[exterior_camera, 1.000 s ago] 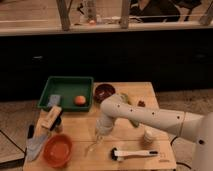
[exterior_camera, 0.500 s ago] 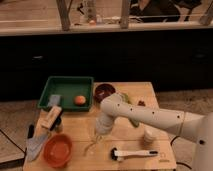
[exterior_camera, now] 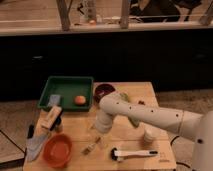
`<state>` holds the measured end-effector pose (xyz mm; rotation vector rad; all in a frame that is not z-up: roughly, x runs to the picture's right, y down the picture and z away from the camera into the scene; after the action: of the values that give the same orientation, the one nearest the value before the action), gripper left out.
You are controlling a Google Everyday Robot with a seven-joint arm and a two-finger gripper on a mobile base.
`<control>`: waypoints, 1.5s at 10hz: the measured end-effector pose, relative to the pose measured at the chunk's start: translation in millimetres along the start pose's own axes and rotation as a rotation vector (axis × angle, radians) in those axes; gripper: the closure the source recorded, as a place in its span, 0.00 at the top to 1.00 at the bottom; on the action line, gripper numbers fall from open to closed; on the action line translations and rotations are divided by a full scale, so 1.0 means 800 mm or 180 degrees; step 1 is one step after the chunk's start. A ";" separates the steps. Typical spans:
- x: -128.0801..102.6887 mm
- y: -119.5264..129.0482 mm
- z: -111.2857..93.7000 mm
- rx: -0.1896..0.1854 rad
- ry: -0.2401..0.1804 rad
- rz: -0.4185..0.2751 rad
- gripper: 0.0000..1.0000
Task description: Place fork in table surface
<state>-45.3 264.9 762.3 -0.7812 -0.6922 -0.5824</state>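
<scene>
The fork (exterior_camera: 91,146), a small pale utensil, lies at a slant on the light-brown wooden table surface (exterior_camera: 82,127), just right of the orange bowl (exterior_camera: 57,150). My gripper (exterior_camera: 100,133) hangs at the end of the white arm (exterior_camera: 145,116), which reaches in from the right. It is directly above the upper end of the fork and very close to it. I cannot tell whether it touches the fork.
A green tray (exterior_camera: 67,84) with an orange fruit (exterior_camera: 79,100) stands at the back left, and a dark bowl (exterior_camera: 104,91) is beside it. A white-handled tool (exterior_camera: 132,153) lies front right, a grey cloth (exterior_camera: 35,145) front left, and a wooden block (exterior_camera: 50,119) above the orange bowl.
</scene>
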 end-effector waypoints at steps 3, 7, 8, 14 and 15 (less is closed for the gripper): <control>0.003 -0.002 -0.001 0.0007 -0.0012 0.0009 0.80; 0.008 -0.006 -0.003 0.0029 -0.0016 0.0046 0.80; 0.008 -0.007 -0.004 0.0030 -0.0015 0.0051 0.80; 0.010 -0.007 -0.004 0.0004 -0.0016 0.0061 0.80; 0.010 -0.007 -0.004 0.0004 -0.0016 0.0061 0.80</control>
<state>-43.1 257.9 768.9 -0.7876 -0.6891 -0.5629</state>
